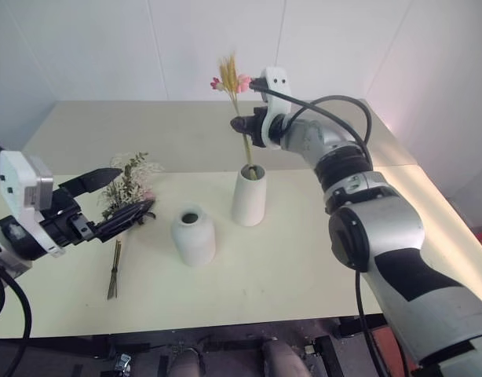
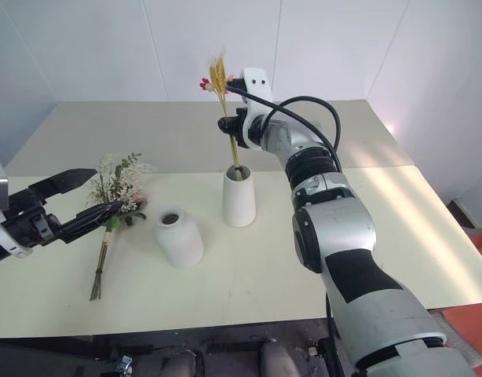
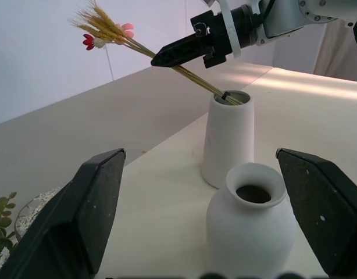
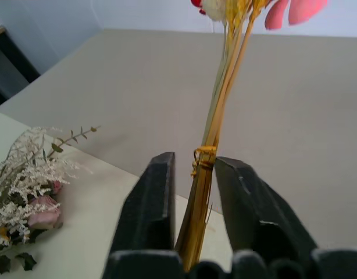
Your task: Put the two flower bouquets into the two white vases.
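**Wheat bunch in the tall vase, right gripper at its stems**

While the wheat bunch [image 1: 235, 86] stands with its stem ends down in the tall vase [image 1: 249, 198], the right gripper [image 1: 242, 124] sits on the stems about halfway up, well above the vase mouth. From the head camera the black fingers look pinched around the stems, and the bunch leans a bit, with the ears and small pink flowers up top. The right wrist view is more honest: the stems run up between the two fingers [image 4: 152, 209], right by the yellow tie, but there's still a sliver of gap on each side, so the jaws look mostly closed in rather than squeezing hard. Can't really call it a firm grip from that.

The left gripper [image 2: 68, 203] hangs wide open over the left side of the table [image 1: 304, 267], holding nothing. In the head views its lower finger overlaps the bushy bunch [image 2: 115, 188], which lies flat on the table with its stems toward the near edge, just left of the short vase [image 1: 194, 234]. Whether the finger touches it, I can't tell.

The left wrist view adds the short vase up close between the spread fingers, mouth open and dark inside, with the tall vase right behind it. The right wrist view catches the bushy bunch's white sprigs and pink roses off to the side.
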